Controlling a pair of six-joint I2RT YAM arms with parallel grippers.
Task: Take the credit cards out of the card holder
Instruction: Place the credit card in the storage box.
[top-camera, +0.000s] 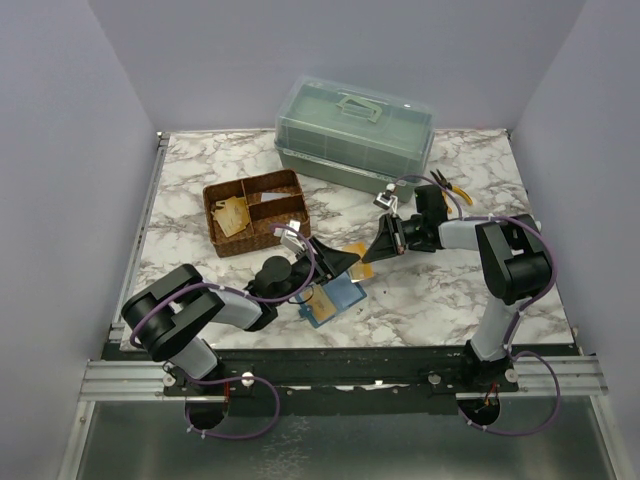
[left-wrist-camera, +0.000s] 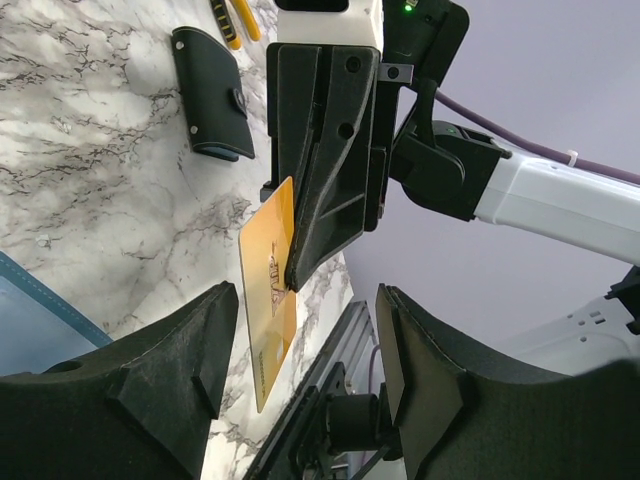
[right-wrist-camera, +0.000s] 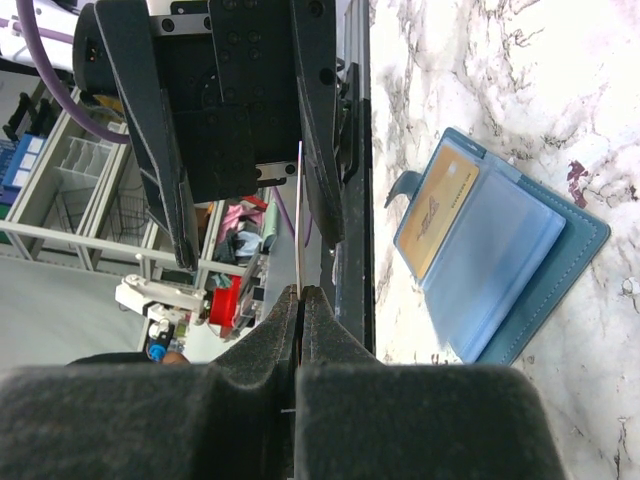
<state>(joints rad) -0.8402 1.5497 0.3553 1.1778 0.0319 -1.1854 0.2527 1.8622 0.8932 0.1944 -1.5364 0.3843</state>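
The teal-blue card holder (top-camera: 335, 297) lies open on the marble table between the arms. In the right wrist view (right-wrist-camera: 520, 270) one tan-orange credit card (right-wrist-camera: 438, 212) sits in its left pocket. My right gripper (top-camera: 377, 250) is shut on another credit card (left-wrist-camera: 268, 290) and holds it flat above the table; it shows edge-on in the right wrist view (right-wrist-camera: 299, 215). My left gripper (left-wrist-camera: 305, 320) is open, its fingers (right-wrist-camera: 318, 130) on either side of that card's free end without touching it. A corner of the holder (left-wrist-camera: 30, 325) shows in the left wrist view.
A wicker basket (top-camera: 257, 212) with tan items stands at the back left. A green plastic case (top-camera: 355, 130) stands at the back. Yellow-handled pliers (top-camera: 452, 188) and a black snap wallet (left-wrist-camera: 212, 95) lie at the right. The frame rail (top-camera: 350, 365) runs along the near edge.
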